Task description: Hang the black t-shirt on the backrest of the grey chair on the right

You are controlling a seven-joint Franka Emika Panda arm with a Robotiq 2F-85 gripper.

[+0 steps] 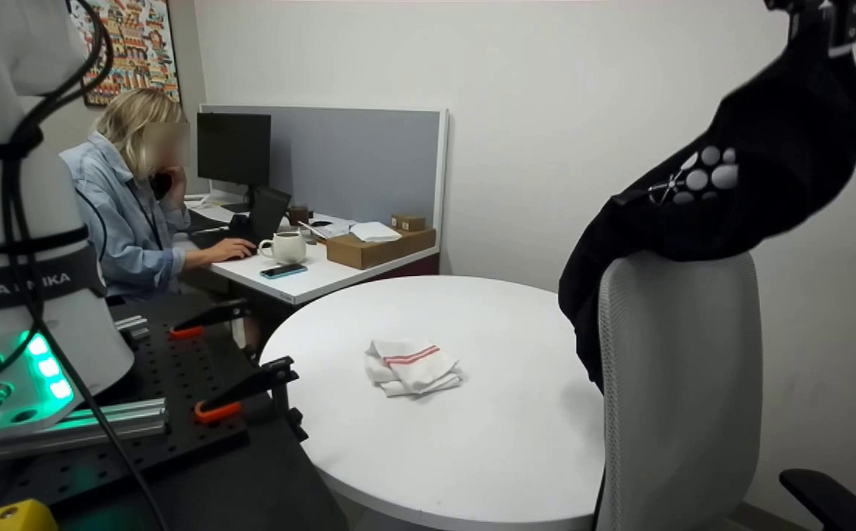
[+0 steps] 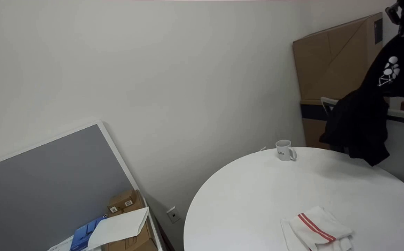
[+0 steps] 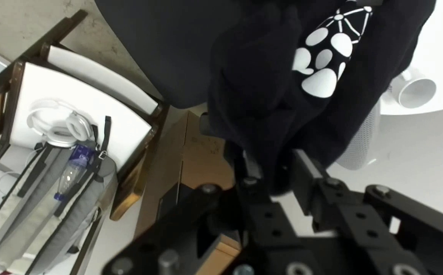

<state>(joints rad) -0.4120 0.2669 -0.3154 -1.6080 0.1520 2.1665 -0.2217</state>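
Black t-shirt [image 1: 778,158]; rumpled; white-printed

Lower than the gripper [image 1: 817,40], I have a round white table [image 1: 487,435] bearing a white mug [image 2: 283,152] and a red-striped cloth [image 1: 413,369]. Left of the gripper in my wrist view I get headphones [image 3: 77,127], a grey bag [image 3: 77,217] and a cardboard box [image 3: 205,164]. Well apart from the gripper, I see a person [image 1: 122,214] at a desk [image 1: 319,278].

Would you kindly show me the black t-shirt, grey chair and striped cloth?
Black t-shirt [image 1: 775,169], in an exterior view: midsection.
Grey chair [image 1: 682,369], in an exterior view: backrest.
Striped cloth [image 1: 417,371], in an exterior view: folded middle.
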